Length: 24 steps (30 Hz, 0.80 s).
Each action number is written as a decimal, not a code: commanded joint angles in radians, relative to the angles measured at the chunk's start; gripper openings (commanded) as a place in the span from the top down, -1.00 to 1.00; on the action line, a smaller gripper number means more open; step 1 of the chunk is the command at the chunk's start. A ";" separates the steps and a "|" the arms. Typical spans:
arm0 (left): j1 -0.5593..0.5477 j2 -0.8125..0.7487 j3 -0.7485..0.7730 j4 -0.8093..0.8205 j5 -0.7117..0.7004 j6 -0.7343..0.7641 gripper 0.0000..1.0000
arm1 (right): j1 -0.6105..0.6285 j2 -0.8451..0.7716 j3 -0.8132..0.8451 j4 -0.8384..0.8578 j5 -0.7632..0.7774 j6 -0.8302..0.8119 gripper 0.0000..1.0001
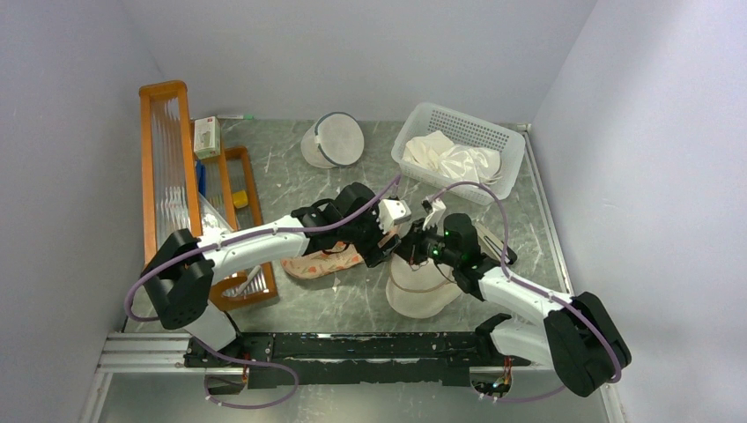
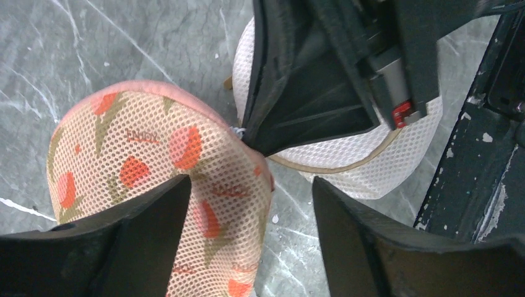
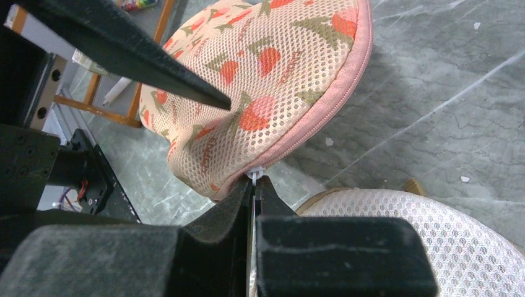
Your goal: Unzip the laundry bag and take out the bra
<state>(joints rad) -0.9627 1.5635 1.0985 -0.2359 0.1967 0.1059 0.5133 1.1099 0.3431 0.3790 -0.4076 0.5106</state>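
Evidently soft, light mesh — the laundry bag [image 3: 266,80] lies mid-table, left of a cream pouch [image 3: 446,241]; right gripper [image 3: 255,185] pinches its white zip pull [image 3: 254,175], left gripper [image 2: 251,182] gapes over one lobe, best pinned there.

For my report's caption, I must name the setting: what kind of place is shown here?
Probably a robot test cell staged for laundry work: a plain-walled, stone-pattern table, a white basket of cloth, and a white mesh bag.
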 commanded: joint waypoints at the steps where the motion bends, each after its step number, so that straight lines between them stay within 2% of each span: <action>1: -0.057 -0.005 0.008 0.025 -0.105 -0.003 -0.41 | 0.014 -0.022 -0.002 0.006 0.001 0.023 1.00; 8: -0.080 0.017 0.015 0.030 -0.215 0.002 0.19 | 0.046 -0.046 0.005 -0.035 0.026 0.006 1.00; 11: -0.082 -0.003 0.004 0.037 -0.232 0.005 0.49 | 0.045 -0.050 0.004 -0.050 0.049 -0.003 1.00; 16: -0.091 -0.013 -0.002 0.034 -0.252 0.017 0.85 | 0.040 -0.033 0.016 -0.055 0.101 -0.002 1.00; 22: -0.101 0.017 0.005 0.018 -0.241 0.034 0.86 | -0.055 0.034 0.048 -0.055 0.172 -0.003 1.00; 24: -0.111 0.044 0.015 0.003 -0.234 0.041 0.86 | -0.105 0.071 0.066 -0.053 0.152 -0.018 1.00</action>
<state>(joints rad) -1.0508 1.5818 1.0985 -0.2287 -0.0341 0.1230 0.4915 1.1282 0.3630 0.3233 -0.3103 0.5179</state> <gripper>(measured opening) 0.080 0.009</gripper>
